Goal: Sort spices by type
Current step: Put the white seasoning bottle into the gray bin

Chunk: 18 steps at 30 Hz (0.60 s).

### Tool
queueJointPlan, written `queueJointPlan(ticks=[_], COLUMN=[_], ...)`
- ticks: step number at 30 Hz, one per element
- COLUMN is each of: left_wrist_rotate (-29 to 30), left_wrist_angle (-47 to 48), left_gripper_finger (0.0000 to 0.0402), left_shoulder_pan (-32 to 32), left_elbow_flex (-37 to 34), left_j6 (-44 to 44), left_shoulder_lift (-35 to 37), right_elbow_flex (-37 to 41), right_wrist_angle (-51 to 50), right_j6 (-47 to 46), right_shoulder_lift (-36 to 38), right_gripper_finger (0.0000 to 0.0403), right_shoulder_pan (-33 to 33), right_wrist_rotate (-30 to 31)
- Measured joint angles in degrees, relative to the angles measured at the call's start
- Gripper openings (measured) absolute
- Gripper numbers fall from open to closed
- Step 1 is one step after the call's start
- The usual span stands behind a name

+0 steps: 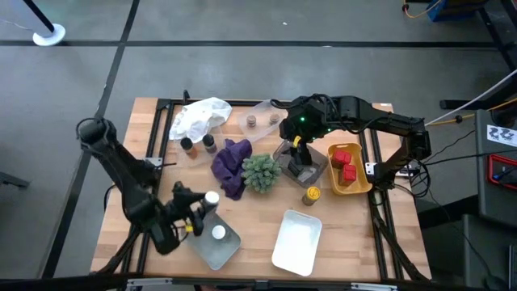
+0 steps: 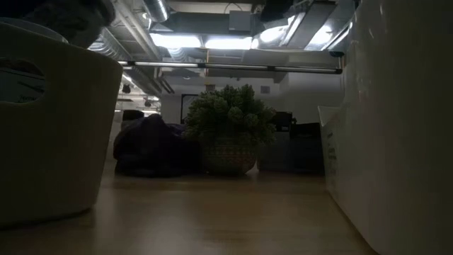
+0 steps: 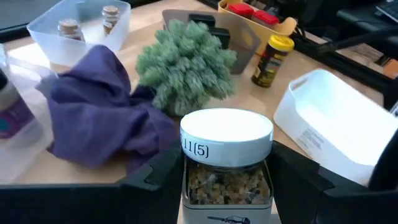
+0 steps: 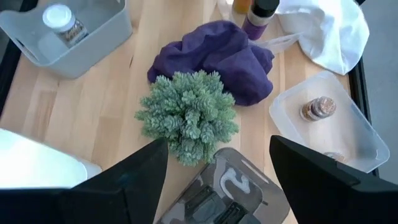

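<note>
The left hand (image 1: 202, 212) grips a white-capped jar (image 3: 226, 158) above the grey bin (image 1: 229, 249), while the right hand (image 1: 296, 148) hangs released over the dark tray (image 4: 231, 186)

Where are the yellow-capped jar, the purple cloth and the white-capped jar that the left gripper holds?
yellow-capped jar (image 3: 272, 60): left wrist view, on its label.
purple cloth (image 4: 214, 55): right wrist view, on the middle of its folds.
white-capped jar (image 3: 226, 132): left wrist view, on its white cap, in the left gripper (image 3: 227, 186).
</note>
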<state>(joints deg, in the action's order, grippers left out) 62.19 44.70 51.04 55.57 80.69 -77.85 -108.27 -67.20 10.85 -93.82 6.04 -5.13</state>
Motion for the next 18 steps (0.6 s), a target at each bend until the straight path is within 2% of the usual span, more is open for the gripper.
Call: queueJointPlan(ticks=[8,18], left_wrist_rotate=[3.46,8.5], left_wrist_angle=[-0.09,-0.87], left_gripper_finger=[0.0173,0.0173], left_shoulder_pan=[5.28,7.13], left_elbow_flex=[0.0,-0.02], left_j6=[8.79,13.1], left_shoulder_lift=[-9.52,-19.03], right_elbow_flex=[0.0,0.0], right_wrist_angle=[0.22,0.22], right_j6=[-2.89,-6.82], right_shoulder_lift=[0.0,0.0], right_gripper_finger=[0.028,0.028], right_shoulder_pan=[0.0,-0.02], right_wrist_rotate=[0.0,0.0])
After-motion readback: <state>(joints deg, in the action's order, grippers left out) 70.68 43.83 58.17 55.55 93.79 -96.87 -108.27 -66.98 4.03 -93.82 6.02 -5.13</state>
